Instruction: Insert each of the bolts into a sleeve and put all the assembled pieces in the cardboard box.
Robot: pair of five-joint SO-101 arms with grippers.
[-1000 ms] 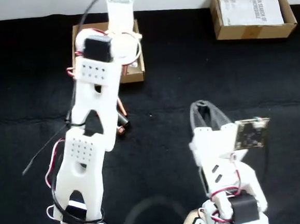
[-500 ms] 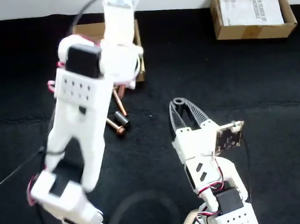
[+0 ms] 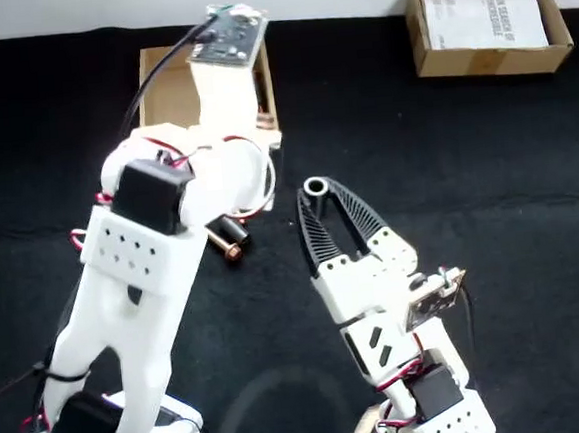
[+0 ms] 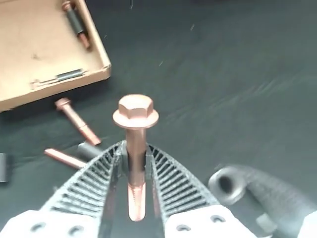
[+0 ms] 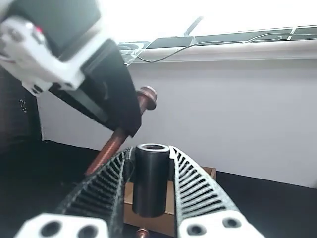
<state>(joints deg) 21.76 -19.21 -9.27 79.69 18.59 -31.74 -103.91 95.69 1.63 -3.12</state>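
Fingers (image 4: 94,181) of the left gripper (image 4: 134,158) pinch a copper bolt (image 4: 135,119) by its shank, head standing clear of the tips, just off a corner of the cardboard box (image 4: 34,59). The right gripper (image 5: 151,161) clamps a black sleeve (image 5: 150,183) upright between its fingers — bore facing up — near the box and close beside the held bolt. Two loose bolts (image 4: 77,120) and a loose sleeve (image 4: 91,148) lie on the table (image 4: 223,74) just outside the box wall — two assembled pieces lie inside the box.

- High view: left arm (image 3: 137,259) hides much of the cardboard box (image 3: 164,91) from me.
- Loose bolt (image 3: 225,246) near the box: partly under that arm.
- Left wrist view: box cropped by frame edge.
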